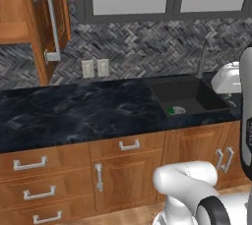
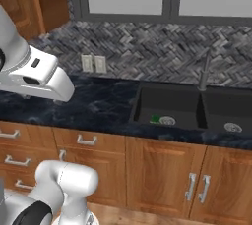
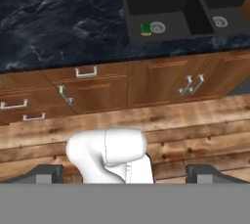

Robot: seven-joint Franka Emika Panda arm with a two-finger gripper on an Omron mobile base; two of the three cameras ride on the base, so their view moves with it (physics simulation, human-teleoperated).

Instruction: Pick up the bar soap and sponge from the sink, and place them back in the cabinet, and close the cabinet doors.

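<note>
Over the black marble surface (image 1: 74, 111), the task is barely begun.
One brown cabinet door (image 1: 49, 22) stands open; the sponge (image 3: 146, 29) lies in the sink (image 2: 170, 103) by the drain; bar soap unseen; claw (image 3: 125, 174) fingertips sit apart, holding nothing.

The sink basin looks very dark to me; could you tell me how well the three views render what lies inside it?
Left base view: the sponge is a small green fleck by the drain in the black sink. Right base view: the same, soft-edged. Hand view: sharper, green over yellow; lighting is flat, without glare.
</note>
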